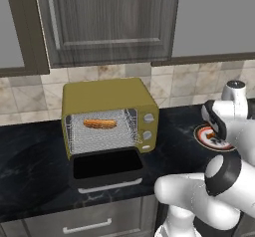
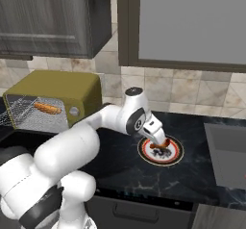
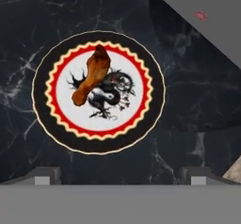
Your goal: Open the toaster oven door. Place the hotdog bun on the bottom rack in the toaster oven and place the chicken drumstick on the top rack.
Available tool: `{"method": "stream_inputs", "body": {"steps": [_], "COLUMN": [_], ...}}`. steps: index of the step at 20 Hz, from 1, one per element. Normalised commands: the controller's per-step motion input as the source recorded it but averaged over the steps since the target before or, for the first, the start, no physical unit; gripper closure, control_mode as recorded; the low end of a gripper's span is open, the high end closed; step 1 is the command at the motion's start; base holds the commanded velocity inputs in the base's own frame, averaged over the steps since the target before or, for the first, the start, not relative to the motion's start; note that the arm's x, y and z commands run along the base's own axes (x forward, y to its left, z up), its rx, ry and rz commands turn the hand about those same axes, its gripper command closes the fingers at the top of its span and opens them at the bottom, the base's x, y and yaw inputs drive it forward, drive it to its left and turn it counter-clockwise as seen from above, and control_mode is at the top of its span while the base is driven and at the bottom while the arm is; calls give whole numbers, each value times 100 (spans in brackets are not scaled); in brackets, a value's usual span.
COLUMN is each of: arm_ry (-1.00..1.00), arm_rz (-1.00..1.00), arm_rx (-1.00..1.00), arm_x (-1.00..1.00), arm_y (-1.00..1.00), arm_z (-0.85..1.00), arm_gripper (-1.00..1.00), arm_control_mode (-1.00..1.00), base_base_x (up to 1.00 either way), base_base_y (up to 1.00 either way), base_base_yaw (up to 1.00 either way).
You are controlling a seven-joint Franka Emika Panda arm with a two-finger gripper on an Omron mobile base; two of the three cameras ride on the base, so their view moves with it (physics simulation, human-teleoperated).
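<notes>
Simulated kitchen: black marble counter [image 1: 30, 171] w/ white veining, beige tile backsplash, dark wood wall cabinets [image 1: 107, 22] above, grey drawer fronts below the counter edge. Mustard-yellow toaster oven [image 1: 107, 99] sits on the counter against the backsplash, left of the arm in both base views; white knobs down its right front. Toaster oven door [image 1: 107, 169] is dropped fully open, lying flat toward the counter edge, dark glass facing up, white bar handle at the front. Grey mesh interior exposed w/ wire racks. Hotdog bun [image 1: 100, 124] lies lengthwise on a rack inside, in the upper part of the cavity; which rack level exactly can't be told. White arm reaches right from the base over to a round plate [image 2: 174, 157] – black rim, red-and-yellow scalloped ring, white centre w/ black dragon print – well apart from the oven on the right side of the counter. Chicken drumstick [image 3: 92, 75] lies on the plate, left of centre in hand view, thick end up, over the dragon's edge. Gripper [image 2: 159, 143] hangs just above the plate & drumstick, jaws spread wide, nothing between them
</notes>
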Motion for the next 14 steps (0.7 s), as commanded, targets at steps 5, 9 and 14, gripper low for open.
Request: {"method": "stream_inputs", "body": {"steps": [5, 9, 14], "arm_ry": [1, 0, 1], "arm_rz": [-3, 0, 0], "arm_rx": [13, 1, 0], "arm_x": [48, 46, 32], "arm_y": [-18, -15, -17], "arm_z": [-21, -14, -23], "arm_gripper": [-100, -100, -100], "arm_control_mode": [-100, -100, -100], "base_base_x": [0, 0, 0], "base_base_y": [0, 0, 0], "base_base_yaw": [0, 0, 0]}}
